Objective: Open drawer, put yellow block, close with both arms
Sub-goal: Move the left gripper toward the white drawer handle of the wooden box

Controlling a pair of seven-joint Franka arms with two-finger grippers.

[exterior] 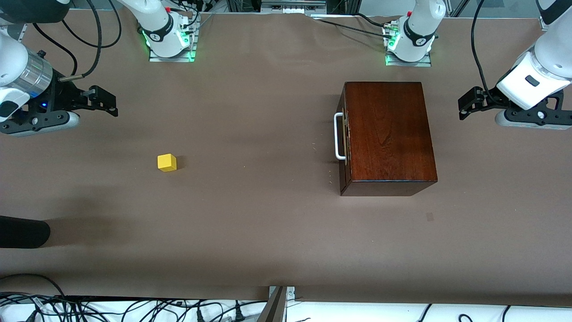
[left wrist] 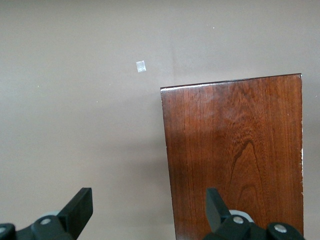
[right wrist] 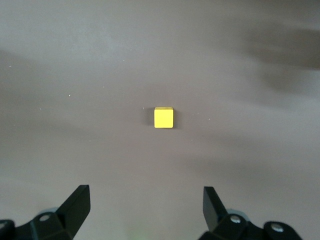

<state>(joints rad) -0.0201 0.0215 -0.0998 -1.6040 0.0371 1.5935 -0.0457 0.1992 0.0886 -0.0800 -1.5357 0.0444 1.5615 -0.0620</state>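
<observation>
The small yellow block (exterior: pixel 167 162) (right wrist: pixel 163 117) lies alone on the brown table toward the right arm's end. A dark-brown wooden box (exterior: pixel 389 134) (left wrist: pixel 235 155) stands toward the left arm's end. Its drawer (exterior: pixel 344 147) is shut, and the white handle (exterior: pixel 338 136) faces the block. My right gripper (exterior: pixel 106 101) (right wrist: pixel 146 195) hovers open and empty over bare table at its own end, apart from the block. My left gripper (exterior: pixel 468 105) (left wrist: pixel 148 197) hangs open and empty by the box's side away from the handle, one finger over its lid.
A dark rounded object (exterior: pixel 22 231) juts in at the table edge at the right arm's end. A small grey patch (exterior: pixel 430 217) (left wrist: pixel 141 66) marks the table nearer the front camera than the box. Cables (exterior: pixel 134 308) run along the near edge.
</observation>
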